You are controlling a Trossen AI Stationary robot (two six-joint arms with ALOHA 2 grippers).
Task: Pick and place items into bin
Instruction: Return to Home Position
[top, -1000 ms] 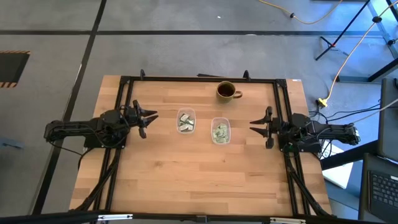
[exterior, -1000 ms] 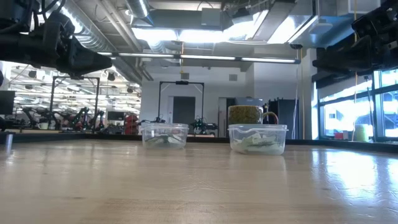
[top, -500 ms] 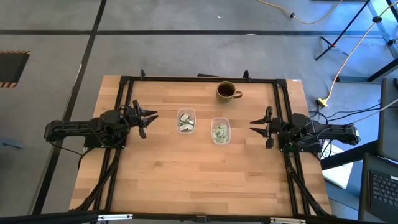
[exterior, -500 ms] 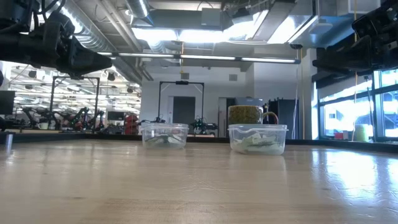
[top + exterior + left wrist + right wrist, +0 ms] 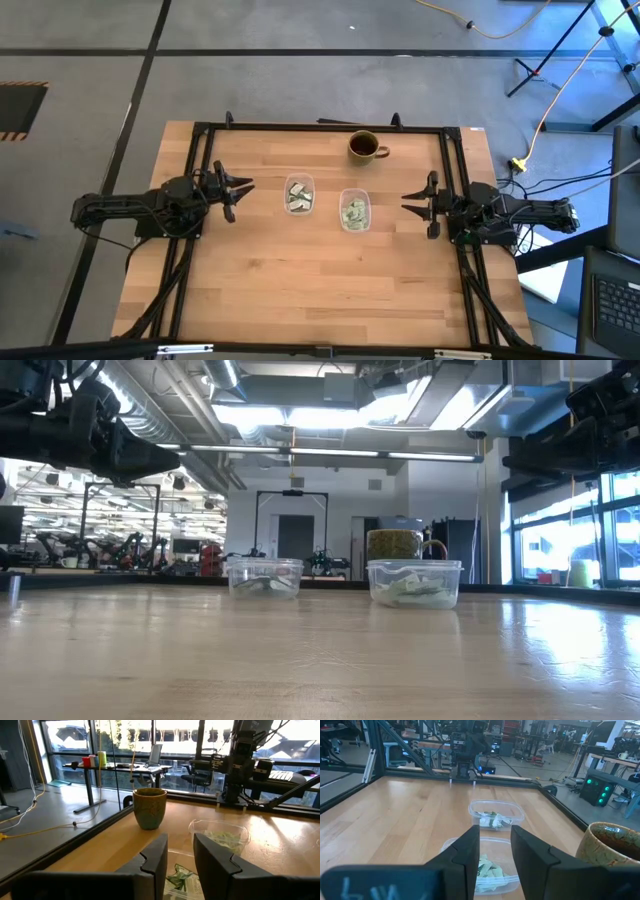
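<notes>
Two clear plastic bins stand on the wooden table, one [image 5: 299, 195] toward the left and one [image 5: 354, 210] toward the right. Both hold small pale green and white packets [image 5: 179, 874] [image 5: 487, 869]. I see no packets lying on the tabletop. A brown mug [image 5: 365, 146] stands near the far edge. My left gripper [image 5: 238, 195] hovers open to the left of the left bin, pointing at it [image 5: 180, 865]. My right gripper [image 5: 410, 205] hovers open to the right of the right bin [image 5: 495, 855]. In the low view both bins [image 5: 264, 576] [image 5: 414, 582] rest flat on their bases.
A black frame [image 5: 320, 127] runs along the table's far and side edges. Bare wood [image 5: 320, 280] stretches from the bins to the near edge. In the low view the arms [image 5: 90, 440] [image 5: 570, 450] hang well above the tabletop. Lab furniture fills the room beyond.
</notes>
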